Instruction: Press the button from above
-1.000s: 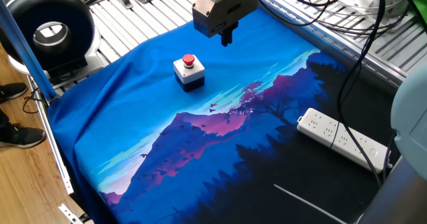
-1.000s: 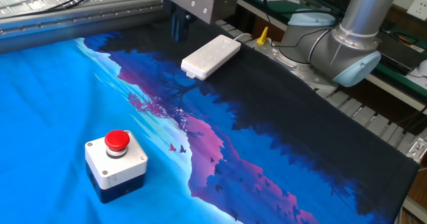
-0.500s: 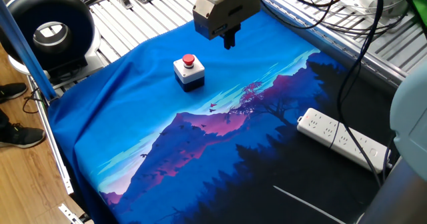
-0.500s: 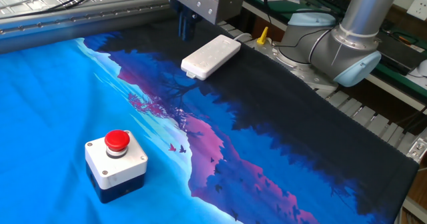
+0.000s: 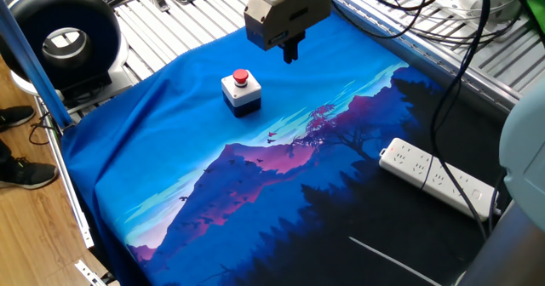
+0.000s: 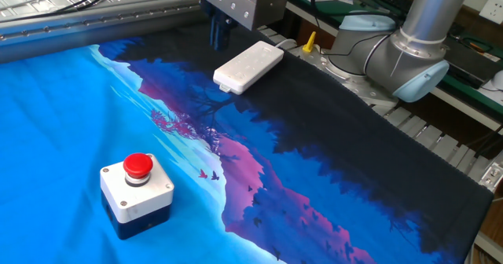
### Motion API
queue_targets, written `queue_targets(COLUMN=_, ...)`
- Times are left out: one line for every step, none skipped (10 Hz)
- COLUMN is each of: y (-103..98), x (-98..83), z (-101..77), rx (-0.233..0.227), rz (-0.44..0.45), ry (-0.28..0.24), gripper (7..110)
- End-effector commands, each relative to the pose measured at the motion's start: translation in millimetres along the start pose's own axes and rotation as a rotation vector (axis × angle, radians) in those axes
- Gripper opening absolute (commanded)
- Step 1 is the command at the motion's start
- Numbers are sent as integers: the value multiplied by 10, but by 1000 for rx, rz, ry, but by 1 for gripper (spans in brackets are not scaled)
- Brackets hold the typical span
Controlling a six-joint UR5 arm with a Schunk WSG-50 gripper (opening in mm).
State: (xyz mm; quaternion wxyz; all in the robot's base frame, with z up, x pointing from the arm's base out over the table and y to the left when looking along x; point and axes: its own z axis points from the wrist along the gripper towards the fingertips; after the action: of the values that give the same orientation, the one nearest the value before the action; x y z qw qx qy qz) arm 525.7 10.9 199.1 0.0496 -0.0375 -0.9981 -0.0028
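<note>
The button [image 5: 241, 77] is a red dome on a small box with a white top and black base, standing on the blue printed cloth [image 5: 187, 167]. It also shows in the other fixed view [image 6: 138, 165] at the lower left. My gripper [image 5: 290, 54] hangs in the air behind and to the right of the button, well above the cloth and not over the cap. In the other fixed view the gripper [image 6: 218, 41] is at the top, far behind the button. Its dark fingertips sit together with no gap and hold nothing.
A long white power strip [image 5: 438, 177] lies on the dark part of the cloth, also seen near the gripper [image 6: 249, 66]. A black round device [image 5: 64, 39] stands at the far left. Cables [image 5: 426, 14] run along the back rail. The arm's grey base [image 6: 409, 52] is at the right.
The gripper shifted slightly sideways at the same height, then stayed nearly still. The button has not moved.
</note>
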Motion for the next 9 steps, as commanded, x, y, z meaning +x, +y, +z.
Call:
queue_targets(y=295, x=-364, z=-58, rx=-124, rz=53, ry=-144, gripper=7)
queue_targets(y=386, x=-474, z=-89, rx=-163, rz=58, ry=-188, gripper=7)
queue_targets(y=409, x=-554, z=-111, rx=-173, rz=48, ry=-221, gripper=7)
queue_targets(y=341, x=-482, z=-84, rx=-146, rz=72, ry=-190, gripper=7)
queue_targets(y=267, x=-458, z=-70, rx=-115, rz=70, ry=-182, gripper=7)
queue_targets(y=284, x=-479, z=-76, rx=-121, rz=58, ry=-191, gripper=7)
queue_targets(y=231, x=-430, z=-62, rx=-99, rz=56, ry=-172, gripper=7)
queue_targets(y=188, x=-312, z=-40, rx=-80, rz=59, ry=-124, gripper=7)
queue_targets(y=224, x=-283, z=-39, rx=-95, rz=60, ry=-112, gripper=7)
